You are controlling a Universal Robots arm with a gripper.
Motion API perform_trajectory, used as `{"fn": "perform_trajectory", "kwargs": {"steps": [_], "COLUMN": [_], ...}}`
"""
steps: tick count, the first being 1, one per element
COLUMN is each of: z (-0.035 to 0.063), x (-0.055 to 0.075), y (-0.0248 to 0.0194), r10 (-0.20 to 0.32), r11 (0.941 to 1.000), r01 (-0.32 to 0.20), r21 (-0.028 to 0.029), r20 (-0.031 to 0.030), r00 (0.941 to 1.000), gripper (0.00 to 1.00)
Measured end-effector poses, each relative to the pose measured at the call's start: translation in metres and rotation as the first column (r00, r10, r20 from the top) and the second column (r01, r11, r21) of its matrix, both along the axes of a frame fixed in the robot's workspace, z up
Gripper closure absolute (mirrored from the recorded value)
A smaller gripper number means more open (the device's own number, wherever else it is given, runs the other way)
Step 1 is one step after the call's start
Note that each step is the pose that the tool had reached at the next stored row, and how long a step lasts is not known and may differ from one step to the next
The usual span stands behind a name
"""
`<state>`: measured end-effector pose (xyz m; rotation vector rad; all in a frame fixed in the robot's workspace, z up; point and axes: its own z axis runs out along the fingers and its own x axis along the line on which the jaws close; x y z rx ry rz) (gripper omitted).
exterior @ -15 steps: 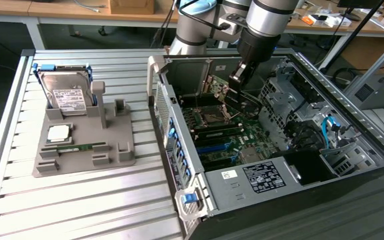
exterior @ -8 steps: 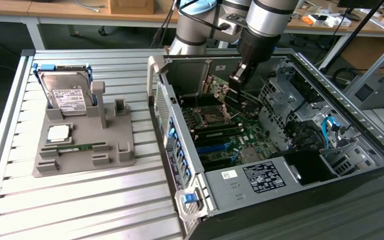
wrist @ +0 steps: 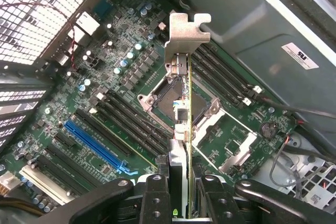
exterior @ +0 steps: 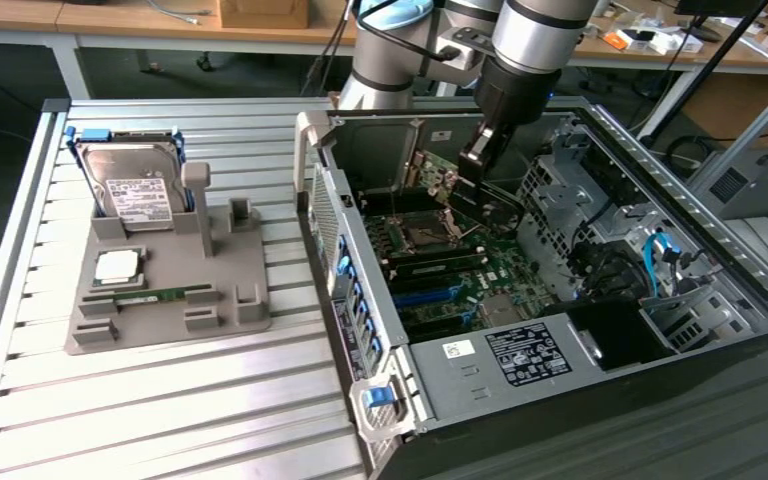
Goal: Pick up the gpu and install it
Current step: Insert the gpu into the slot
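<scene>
My gripper (exterior: pixel 479 148) is inside the open computer case (exterior: pixel 531 355), shut on the gpu (exterior: pixel 494 190). In the wrist view the gpu (wrist: pixel 181 103) shows edge-on: a thin green card with its silver end bracket (wrist: pixel 186 29) at the far end, clamped between the two black fingers (wrist: pixel 156 195) of the gripper (wrist: pixel 181 182). It hangs above the motherboard (wrist: pixel 105 77), over the CPU socket (wrist: pixel 163 103). Black slots and a blue slot (wrist: pixel 94 145) lie beside it. The card's lower edge looks clear of the board.
On the slatted metal table (exterior: pixel 157 400), at the exterior view's left, a grey holder (exterior: pixel 171 300) carries a hard drive (exterior: pixel 137 190), a CPU chip (exterior: pixel 117 265) and a memory stick (exterior: pixel 151 297). Drive cages and cables (exterior: pixel 658 265) crowd the case's other side.
</scene>
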<state>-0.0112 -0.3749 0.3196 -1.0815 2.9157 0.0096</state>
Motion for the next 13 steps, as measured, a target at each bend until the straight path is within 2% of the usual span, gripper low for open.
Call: {"fn": "perform_trajectory", "kwargs": {"steps": [13], "z": [0.0], "x": [0.0], "y": [0.0], "r10": [0.027], "r11": [0.9996], "r01": [-0.027], "r21": [0.0], "r20": [0.0], "r00": [0.9996], "gripper": [0.73]}}
